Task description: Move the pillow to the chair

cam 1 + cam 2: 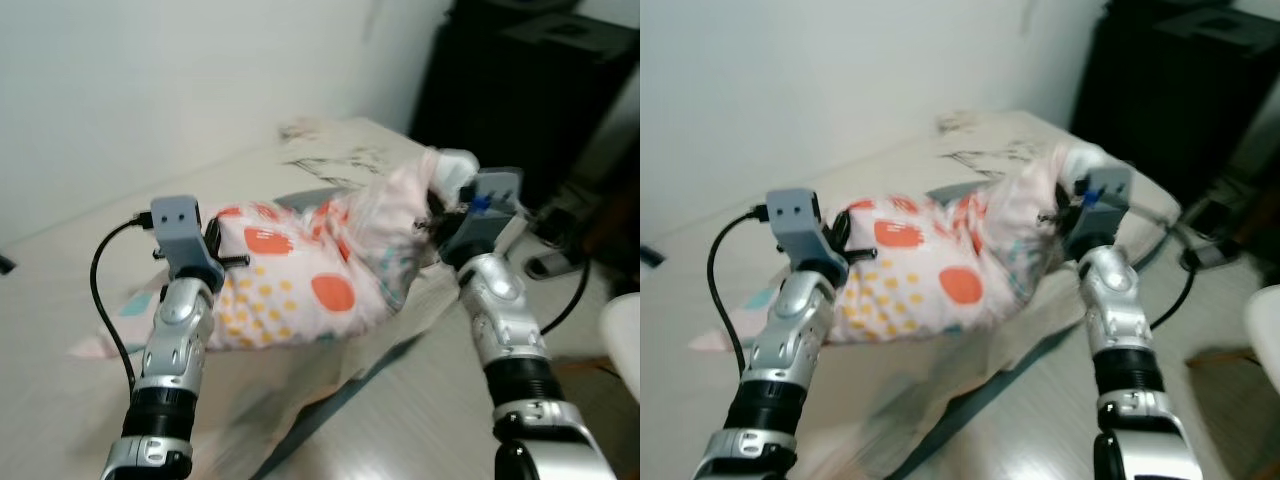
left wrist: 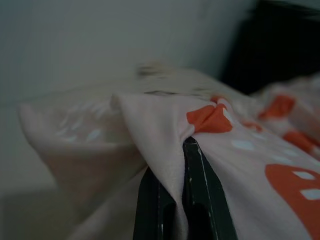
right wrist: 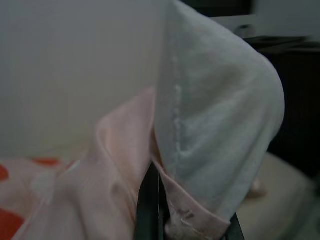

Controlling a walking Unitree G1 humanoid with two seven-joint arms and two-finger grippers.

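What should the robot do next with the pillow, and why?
Probably lift it a little higher. Both grippers, left and right, are shut on the pillow, one at each end, but its middle sags close to the bed.

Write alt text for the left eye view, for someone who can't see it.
Two silver robot arms hold a pink pillow with orange spots above a bed, the left gripper pinching one end and the right gripper the other. A white wall stands behind, and a black cabinet to the right.
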